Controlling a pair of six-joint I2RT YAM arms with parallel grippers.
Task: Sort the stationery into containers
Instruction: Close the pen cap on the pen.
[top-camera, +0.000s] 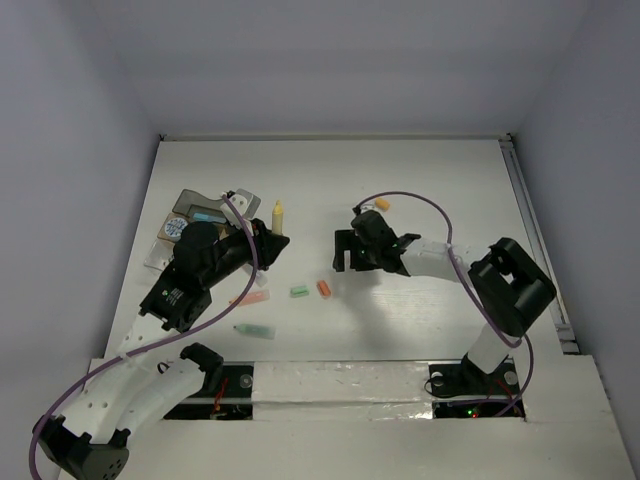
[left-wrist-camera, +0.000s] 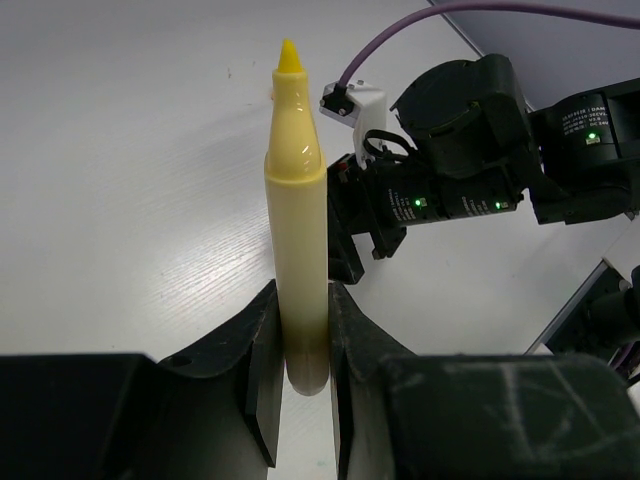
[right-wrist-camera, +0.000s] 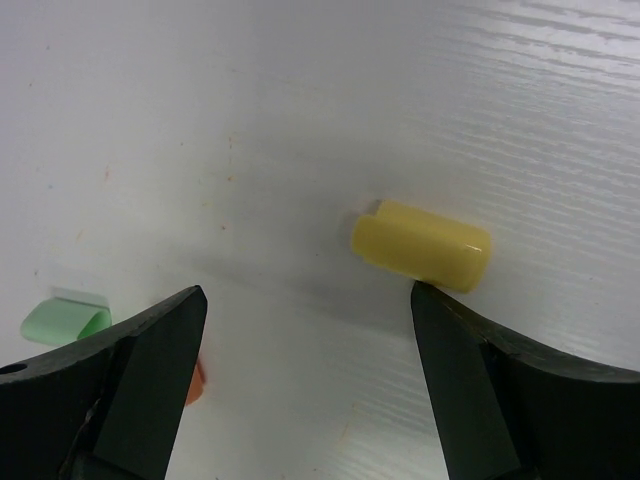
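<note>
Blk/white arms (top-camera: 200, 262) w/ purple cables (left-wrist-camera: 375, 42), green LEDs (left-wrist-camera: 415, 203), blk jaws.

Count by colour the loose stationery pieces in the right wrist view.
Yellow: 1, the yellow cap
Green: 1, the green piece
Orange: 1, the orange piece, mostly hidden behind a finger
Total: 3

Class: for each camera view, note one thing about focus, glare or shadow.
Top external: even, soft light, faint shadow on the white table. Left wrist: glare streak on the pale yellow plastic marker. Right wrist: short yellow plastic cap sharp, soft shadow at its left.
</note>
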